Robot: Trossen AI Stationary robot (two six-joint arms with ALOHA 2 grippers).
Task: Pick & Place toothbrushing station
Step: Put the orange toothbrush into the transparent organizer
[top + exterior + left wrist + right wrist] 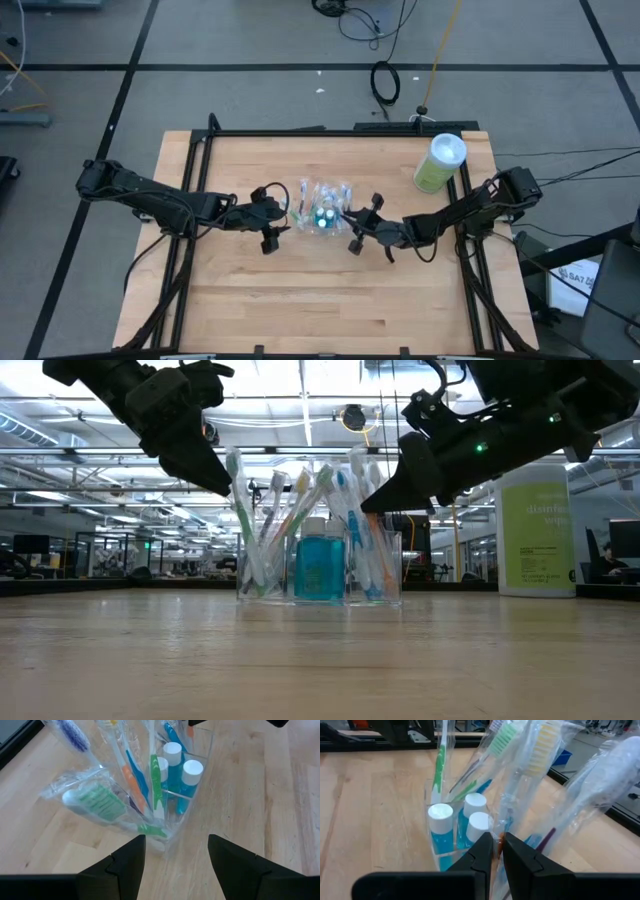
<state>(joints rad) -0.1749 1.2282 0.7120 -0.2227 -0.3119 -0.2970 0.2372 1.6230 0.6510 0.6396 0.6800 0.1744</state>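
A clear plastic holder (322, 208) stands on its base at the table's middle. It holds several wrapped toothbrushes (262, 530), blue, green, white and orange, leaning out of its top, and small blue bottles with white caps (183, 775). My left gripper (175, 857) is open just left of the holder and above the table, touching nothing; it also shows in the high view (285, 212). My right gripper (497, 851) is at the holder's right side (345, 220), shut on one wrapped toothbrush. My right gripper pinches a wrapped toothbrush's handle (498, 838), an orange strip inside clear film, between its two fingers, above the holder's rim. The fingers come slanting down from the table's right (375, 502). The toothbrush stands tilted, its lower end in the holder.
A tall light-green canister with a white lid (438, 163) stands at the table's far right, behind my right arm. A black frame (300, 131) runs along the table's far edge. Bare wood (320, 300) lies toward the near edge.
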